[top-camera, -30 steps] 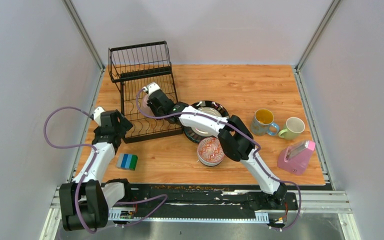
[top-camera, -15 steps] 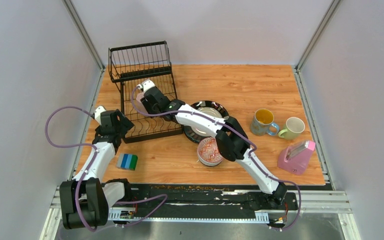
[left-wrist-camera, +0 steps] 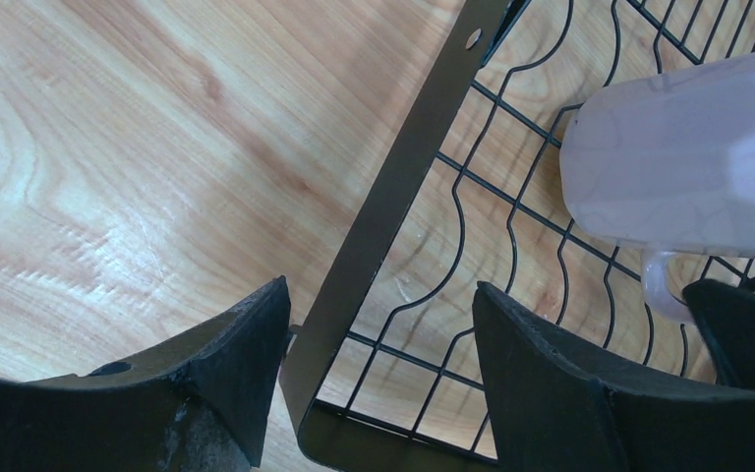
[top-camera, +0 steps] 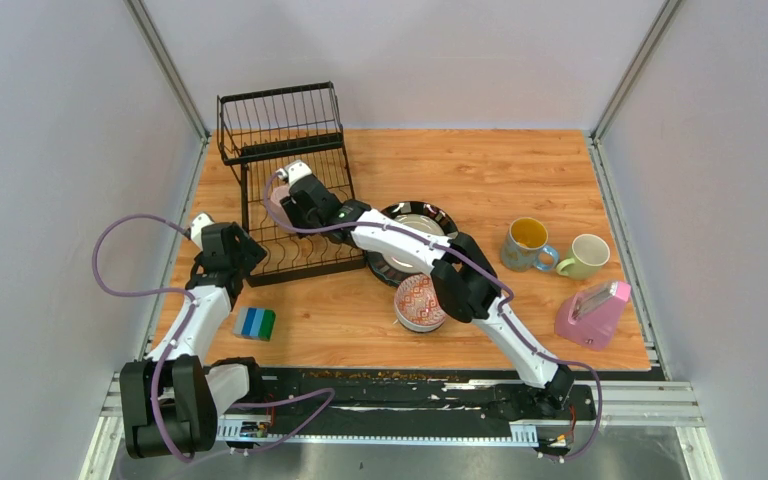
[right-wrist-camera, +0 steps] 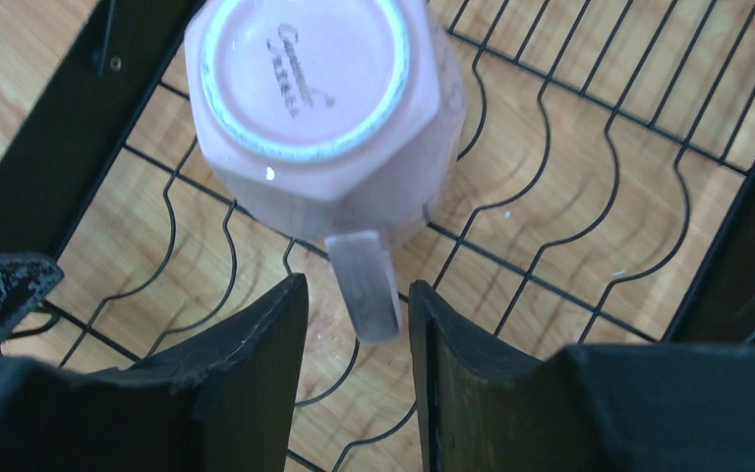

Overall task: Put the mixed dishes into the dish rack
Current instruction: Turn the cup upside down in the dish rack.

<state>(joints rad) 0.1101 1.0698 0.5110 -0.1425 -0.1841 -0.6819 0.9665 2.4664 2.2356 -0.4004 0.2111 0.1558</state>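
Jaws of my right claw stand apart, one on each side of the handle of the pink mug, with a thin gap on both sides, so I grip nothing. That mug sits bottom up on the wavy wires in the lower tray of the dish rack, close to the rack's left frame, its handle pointing toward my fingers. My left claw is parted too, straddling the flat bar at the rack's near left corner; whether either finger touches the bar I cannot tell. Just right of the rack lies the black-rimmed plate, and the patterned bowl sits off the rack's near right corner, partly under my right arm. Well right of the rack stand the blue-yellow mug and the green mug, side by side, with the pink container nearer my base. A striped sponge lies just in front of the rack's near left corner.
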